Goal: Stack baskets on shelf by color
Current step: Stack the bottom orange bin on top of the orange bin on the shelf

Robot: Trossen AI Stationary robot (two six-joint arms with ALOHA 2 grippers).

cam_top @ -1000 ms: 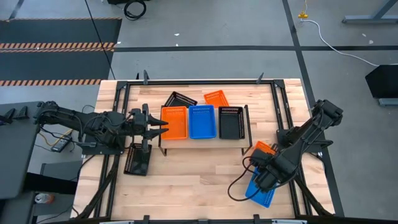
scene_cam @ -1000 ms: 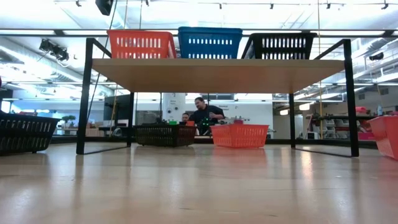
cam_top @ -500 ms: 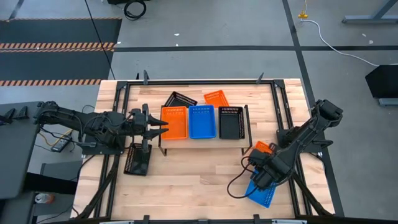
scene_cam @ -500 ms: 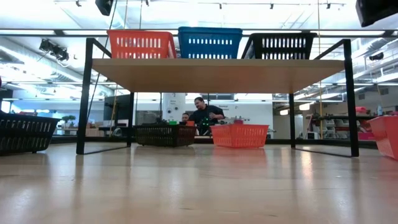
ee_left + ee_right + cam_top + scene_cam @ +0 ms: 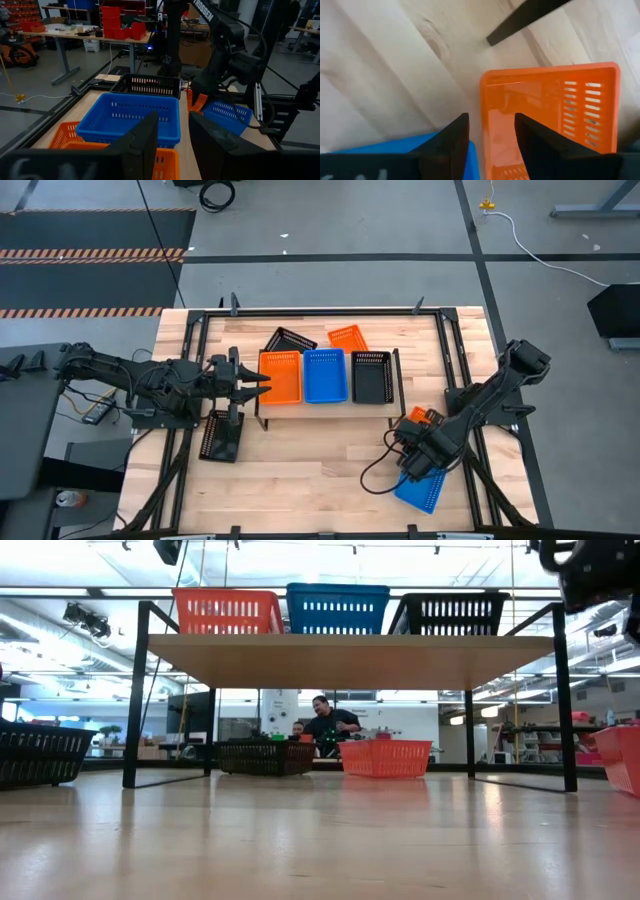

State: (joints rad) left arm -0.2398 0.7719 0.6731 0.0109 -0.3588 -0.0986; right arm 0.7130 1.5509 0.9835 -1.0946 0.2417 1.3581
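The shelf (image 5: 350,658) carries an orange basket (image 5: 281,376), a blue basket (image 5: 324,375) and a black basket (image 5: 371,376) side by side. My left gripper (image 5: 255,383) hovers open and level at the shelf's left end, just over the orange one. At the table's right, a second orange basket (image 5: 555,105) lies beside a second blue basket (image 5: 421,488). My right gripper (image 5: 491,127) points down over this orange basket, open. One finger stands on either side of the basket's short wall (image 5: 485,100); no touch shows.
A black basket (image 5: 221,435) lies on the table in front of the shelf's left end. Behind the shelf lie another black basket (image 5: 288,340) and another orange one (image 5: 348,336). Black rails (image 5: 463,395) run along the tabletop's sides. People show in the room beyond.
My right gripper has sunk toward the table and drifted a little toward the far edge, from over the blue basket to the near end of the orange one. In the low view it has come into sight at the top right. My left arm has kept still.
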